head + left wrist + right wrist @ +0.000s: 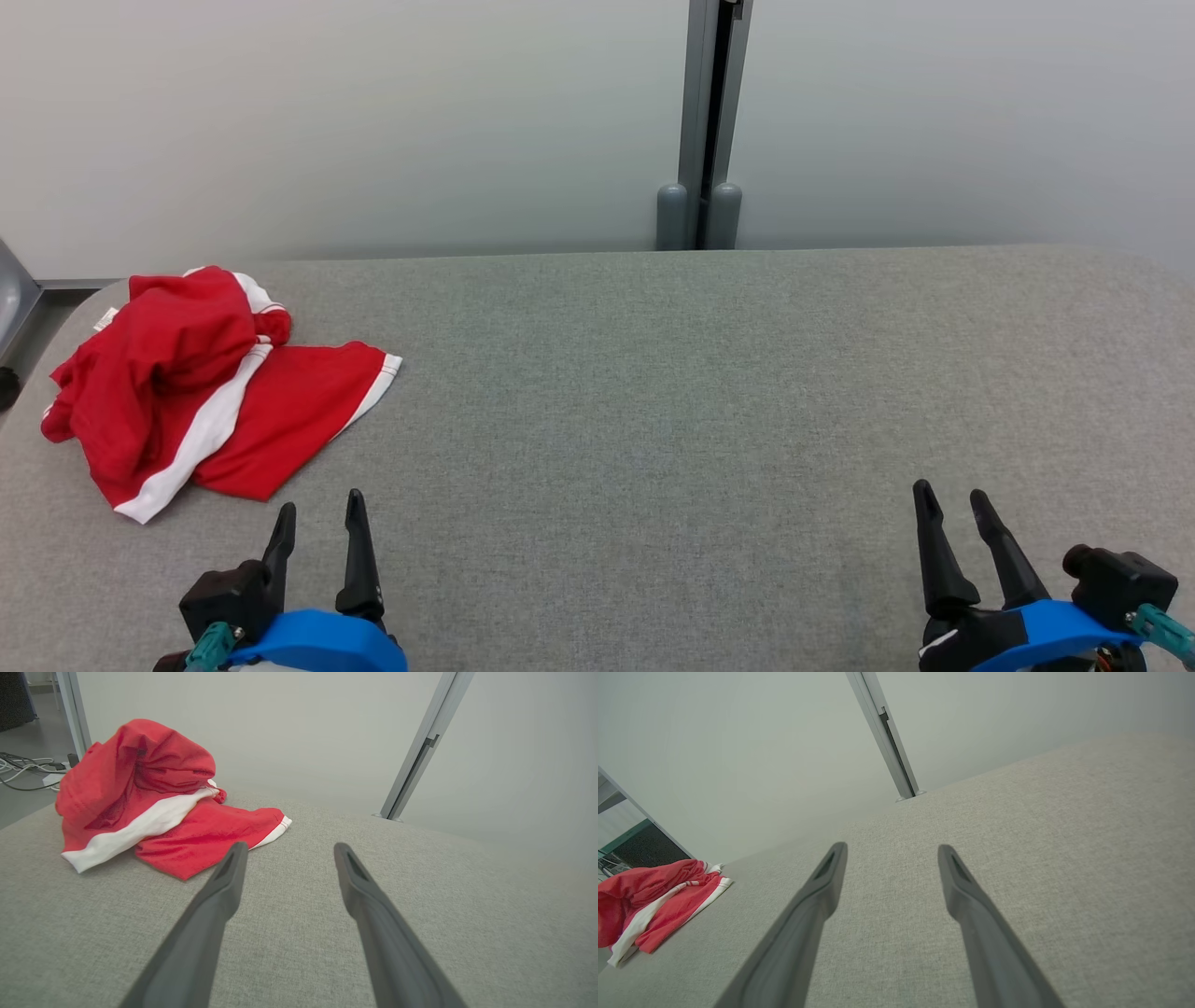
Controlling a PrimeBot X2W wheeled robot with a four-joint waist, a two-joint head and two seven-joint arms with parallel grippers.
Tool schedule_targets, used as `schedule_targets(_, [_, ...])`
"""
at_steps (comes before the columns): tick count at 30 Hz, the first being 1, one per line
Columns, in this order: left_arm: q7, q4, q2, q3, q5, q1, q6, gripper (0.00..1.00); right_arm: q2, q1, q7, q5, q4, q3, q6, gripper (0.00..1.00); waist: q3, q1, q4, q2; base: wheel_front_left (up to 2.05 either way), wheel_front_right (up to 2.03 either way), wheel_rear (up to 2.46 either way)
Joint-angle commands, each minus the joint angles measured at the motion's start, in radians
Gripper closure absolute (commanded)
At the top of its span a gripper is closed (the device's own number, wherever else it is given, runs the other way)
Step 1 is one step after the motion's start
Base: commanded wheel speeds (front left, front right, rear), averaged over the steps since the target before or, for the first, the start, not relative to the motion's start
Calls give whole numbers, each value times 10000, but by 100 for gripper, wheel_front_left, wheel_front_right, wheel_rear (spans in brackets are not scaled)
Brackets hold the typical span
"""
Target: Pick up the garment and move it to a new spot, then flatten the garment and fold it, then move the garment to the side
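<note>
Far left on the table point(653, 392) — crumpled red garment point(196, 383).

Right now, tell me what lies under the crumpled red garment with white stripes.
The crumpled red-and-white garment rests on the grey fabric-covered table. Anything beneath its folds is covered and cannot be seen.

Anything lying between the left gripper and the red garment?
No. Only bare grey table surface separates the left gripper from the red garment, as the head view and the left wrist view both show.
</note>
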Motion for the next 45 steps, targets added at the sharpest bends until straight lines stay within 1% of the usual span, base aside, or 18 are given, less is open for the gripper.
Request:
schedule_targets(1, [-103, 28, 59, -49, 219, -167, 13, 0, -84, 111, -60, -214, -22, 36, 17, 0, -6, 0, 4, 0, 0, 0, 0])
schedule_targets(19, [-413, 369, 124, -221, 1173, -206, 276, 0, -96, 215, -281, -1770, -110, -87, 22, 0, -68, 0, -6, 0, 0, 0, 0])
schedule_targets(26, [-434, 441, 48, -167, 1283, -140, 348, 0, -101, 285, -338, -2202, -209, -88, 25, 0, -40, 0, -4, 0, 0, 0, 0])
schedule_targets(33, [-531, 433, 112, -309, 1628, -132, 427, 0, -103, 343, -393, -2628, -264, -60, 25, 0, -35, 0, 13, 0, 0, 0, 0])
schedule_targets(36, [-581, 416, 124, -374, 1763, -126, 477, 0, -105, 355, -451, -2755, -263, -54, 26, 0, -35, 0, 18, 0, 0, 0, 0])
schedule_targets(45, [-585, 405, 103, -415, 1575, -141, 491, 0, -104, 299, -463, -2617, -161, -52, 26, 0, -33, 0, 26, 0, 0, 0, 0])
